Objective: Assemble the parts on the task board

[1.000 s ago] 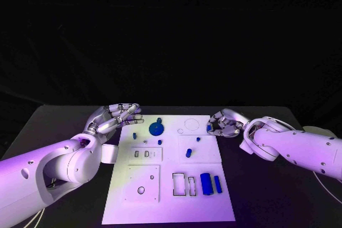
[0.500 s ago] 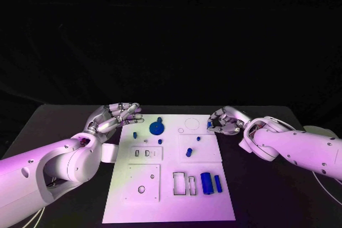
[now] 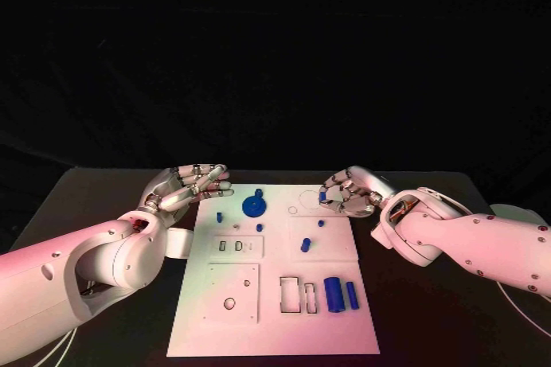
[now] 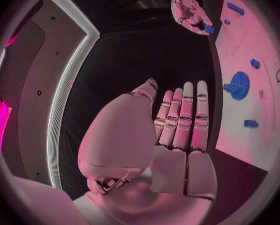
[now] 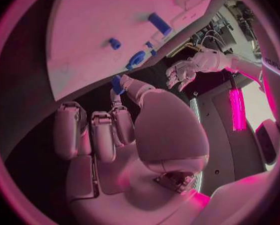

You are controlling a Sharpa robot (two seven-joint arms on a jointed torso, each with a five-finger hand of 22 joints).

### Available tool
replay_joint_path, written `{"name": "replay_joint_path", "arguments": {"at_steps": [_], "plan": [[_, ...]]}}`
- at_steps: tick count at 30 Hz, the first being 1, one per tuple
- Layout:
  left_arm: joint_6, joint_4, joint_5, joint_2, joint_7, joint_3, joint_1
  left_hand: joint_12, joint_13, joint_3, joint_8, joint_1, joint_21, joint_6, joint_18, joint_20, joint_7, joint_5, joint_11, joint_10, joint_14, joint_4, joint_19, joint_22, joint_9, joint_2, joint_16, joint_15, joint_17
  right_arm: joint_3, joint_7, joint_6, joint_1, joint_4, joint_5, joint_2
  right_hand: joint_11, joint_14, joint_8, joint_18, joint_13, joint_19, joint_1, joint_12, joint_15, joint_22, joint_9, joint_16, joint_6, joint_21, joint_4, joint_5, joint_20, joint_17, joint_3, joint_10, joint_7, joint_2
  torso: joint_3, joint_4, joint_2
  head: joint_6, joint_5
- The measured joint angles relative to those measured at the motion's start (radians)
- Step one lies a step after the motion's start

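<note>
The white task board (image 3: pixel 275 319) lies mid-table. My right hand (image 3: pixel 350 197) hovers over its far right corner by a round outline and pinches a small blue part (image 3: pixel 325 197) between thumb and a finger; the right wrist view shows that part (image 5: pixel 116 84) at the fingertips. My left hand (image 3: pixel 189 188) is raised beside the board's far left corner, fingers apart, holding nothing. On the board lie a blue gear (image 3: pixel 254 205), small blue pegs (image 3: pixel 306 244) and two blue bars (image 3: pixel 333 294) near rectangular slots. The left wrist view shows the gear (image 4: pixel 239 84) past my left hand (image 4: pixel 180 130).
Black table surface (image 3: pixel 447 303) surrounds the board on all sides. Rectangular slots (image 3: pixel 298 294) and small cut-outs (image 3: pixel 231 246) mark the board's near half. A white cuff on my left arm (image 3: pixel 174 246) sits close to the board's left edge.
My right hand has moved left and slightly away from me, carrying the small blue part over the board's far right corner. The left hand has hardly moved.
</note>
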Motion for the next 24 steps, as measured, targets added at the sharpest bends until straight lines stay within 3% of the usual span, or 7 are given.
{"name": "replay_joint_path", "arguments": {"at_steps": [10, 15, 24], "plan": [[0.002, -0.020, 0.000, 0.014, -0.003, 0.000, 0.000, 0.000, 0.000, 0.000, 0.000, 0.000, 0.000, 0.000, 0.000, 0.000, 0.000, 0.000, 0.000, 0.000, 0.000, 0.000, 0.000, 0.000, 0.000, 0.000, 0.000, 0.000, 0.001, -0.002, -0.110, -0.018, 0.001, 0.069, -0.083, 0.130, 0.000, 0.000, 0.001, 0.000, 0.000, 0.000, -0.002, 0.002, 0.000, 0.000, 0.000, 0.000, 0.000, 0.000, -0.003, 0.000, 0.000, 0.000, 0.003, 0.000, 0.000, 0.004, -0.0031, -0.0002, -0.007, -0.018, 0.036], [0.003, -0.026, 0.000, 0.018, -0.003, 0.000, 0.000, 0.000, 0.000, 0.000, 0.000, 0.000, 0.000, 0.000, 0.000, 0.000, 0.000, 0.000, 0.000, 0.000, 0.000, 0.000, 0.000, 0.000, 0.000, 0.000, 0.000, 0.000, 0.001, -0.008, -0.141, -0.015, -0.006, 0.073, -0.115, 0.187, 0.000, 0.000, 0.001, 0.000, 0.000, 0.000, -0.003, 0.002, 0.000, 0.000, 0.000, 0.000, 0.000, 0.000, -0.003, -0.001, 0.000, 0.000, 0.003, 0.000, 0.000, 0.005, -0.0042, -0.0002, -0.007, -0.024, 0.050], [0.005, -0.028, 0.000, 0.018, -0.005, 0.000, 0.000, 0.000, 0.000, 0.000, 0.000, 0.000, 0.000, 0.000, 0.000, 0.000, 0.000, 0.000, 0.000, 0.000, 0.000, 0.000, 0.000, -0.001, 0.000, 0.000, 0.000, 0.000, 0.001, -0.016, -0.173, 0.000, -0.027, 0.047, -0.157, 0.254, 0.000, 0.000, 0.001, 0.000, 0.000, 0.000, -0.003, 0.002, 0.000, 0.000, 0.000, 0.000, 0.000, 0.000, -0.003, -0.003, 0.000, 0.000, 0.003, 0.000, -0.001, 0.005, -0.0042, 0.0001, -0.005, -0.032, 0.062]]}}
